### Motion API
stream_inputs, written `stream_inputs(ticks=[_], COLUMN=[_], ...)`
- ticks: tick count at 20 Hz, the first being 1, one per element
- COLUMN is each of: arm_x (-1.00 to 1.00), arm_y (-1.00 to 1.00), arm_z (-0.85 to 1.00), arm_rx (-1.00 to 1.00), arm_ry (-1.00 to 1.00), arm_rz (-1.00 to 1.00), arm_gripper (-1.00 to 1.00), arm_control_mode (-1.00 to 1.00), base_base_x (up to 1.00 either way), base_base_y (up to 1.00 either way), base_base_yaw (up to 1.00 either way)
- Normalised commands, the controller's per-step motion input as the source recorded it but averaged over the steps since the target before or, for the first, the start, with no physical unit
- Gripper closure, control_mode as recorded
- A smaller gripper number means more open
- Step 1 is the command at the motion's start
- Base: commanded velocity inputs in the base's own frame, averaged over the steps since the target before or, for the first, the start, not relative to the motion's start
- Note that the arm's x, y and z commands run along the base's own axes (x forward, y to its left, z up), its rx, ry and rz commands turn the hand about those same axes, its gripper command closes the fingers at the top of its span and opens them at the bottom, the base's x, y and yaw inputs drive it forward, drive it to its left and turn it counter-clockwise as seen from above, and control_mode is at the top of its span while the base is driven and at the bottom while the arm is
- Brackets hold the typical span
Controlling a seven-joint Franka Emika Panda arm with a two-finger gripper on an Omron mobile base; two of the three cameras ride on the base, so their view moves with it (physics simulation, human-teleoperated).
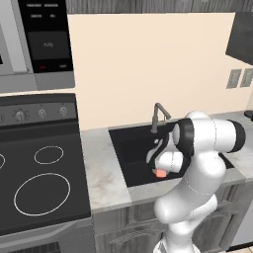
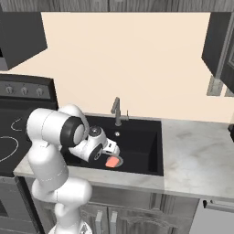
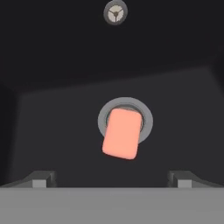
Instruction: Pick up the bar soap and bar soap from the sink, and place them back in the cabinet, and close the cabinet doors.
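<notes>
The bar soap [image 3: 121, 133] is sitting in the sink [image 2: 146, 157], lying right over the round silver drain [image 3: 148, 122] on the basin floor, a bit tilted, closer to the front wall than the back one where the faucet [image 1: 157, 114] stands. The arm is bent down over the front edge of the sink so the hand [image 3: 111, 178] points straight into the basin, which looks like the lineup for a grab from above. Its fingers are spread wide apart with nothing between them, and the soap is centred between the two tips but further in, not touched yet.

Count-wise: one salmon soap block can be seen, one drain, one faucet. The task wants two soaps, so where the second one is can't be told from here. The stovetop [image 1: 39, 183] sits off the tabletop's left end.
</notes>
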Motion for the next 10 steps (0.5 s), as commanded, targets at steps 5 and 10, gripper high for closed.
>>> stream_inputs(ticks=[5, 10], arm_x=[0.14, 0.1], arm_y=[-0.08, -0.11], arm_z=[-0.12, -0.09], arm_rx=[0.0, 0.0], arm_ry=[0.02, 0.03], arm_rz=[0.0, 0.0], arm_gripper=[-1.0, -1.0], arm_control_mode=[-1.0, -1.0], base_base_x=[0.0, 0.0], base_base_y=[0.0, 0.0], base_base_yaw=[0.0, 0.0])
